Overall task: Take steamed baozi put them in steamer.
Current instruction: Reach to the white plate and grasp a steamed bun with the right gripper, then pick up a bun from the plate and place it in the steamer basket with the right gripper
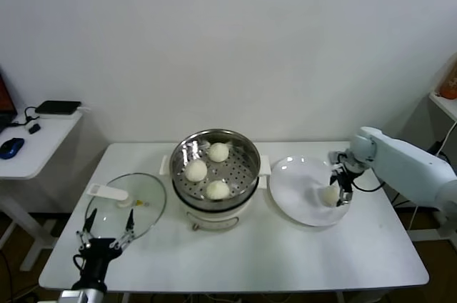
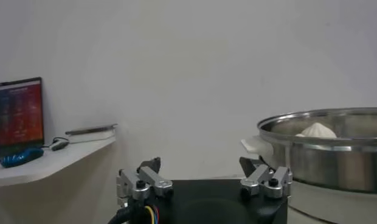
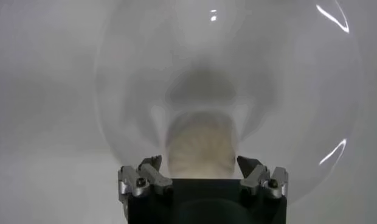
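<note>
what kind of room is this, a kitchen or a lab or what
Likely a lab or office set up for a cooking test, not a real kitchen: a plain white table against a bare wall holds a round shiny steel steamer, while a white side desk carries a blue computer mouse.

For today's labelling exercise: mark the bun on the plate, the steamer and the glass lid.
bun on the plate (image 1: 329, 194), head view, its top.
steamer (image 1: 246, 147), head view, steel rim.
glass lid (image 1: 146, 196), head view, bare glass.

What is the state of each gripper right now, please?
Left gripper: open, empty, parked over the near left of the table.
Right gripper: around the last baozi on the plate; grip cannot be told.
</note>
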### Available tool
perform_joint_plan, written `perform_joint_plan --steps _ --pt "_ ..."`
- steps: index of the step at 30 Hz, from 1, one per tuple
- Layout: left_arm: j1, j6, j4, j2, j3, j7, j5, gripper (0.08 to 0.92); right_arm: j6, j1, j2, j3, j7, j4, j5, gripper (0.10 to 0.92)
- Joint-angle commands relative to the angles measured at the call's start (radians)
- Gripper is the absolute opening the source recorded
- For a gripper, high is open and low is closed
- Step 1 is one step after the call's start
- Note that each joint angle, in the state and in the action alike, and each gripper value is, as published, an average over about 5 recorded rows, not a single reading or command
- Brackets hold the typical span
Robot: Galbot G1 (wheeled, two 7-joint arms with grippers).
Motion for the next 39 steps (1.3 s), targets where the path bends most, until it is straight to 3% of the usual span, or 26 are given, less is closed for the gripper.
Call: perform_joint_plan --steps 1,14,27,35,39 --pt "-0.002 0.002 -0.001 -0.001 0.001 0.0 0.001 0.823 0.005 -0.024 0.023 0.029 -0.005 -0.036 -0.025 0.823" --pt "-0.001 0.001 0.0 -0.002 0.0 -0.001 0.002 0.823 0.007 -0.017 0.031 0.042 -0.022 -0.059 -0.033 0.818" --pt "-0.002 0.0 0.002 -0.002 -0.002 -0.001 0.003 0.823 0.006 -0.01 0.021 0.046 -0.024 -0.044 -0.017 0.666" --pt "-0.003 -0.001 -0.004 -0.002 -0.003 -0.001 0.001 0.823 -0.025 0.129 -0.012 -0.058 -0.026 0.037 0.102 0.662" --pt "-0.004 0.001 -0.011 -0.002 -0.002 -0.001 0.001 0.823 -0.056 0.253 -0.034 -0.166 -0.026 0.109 0.243 0.662"
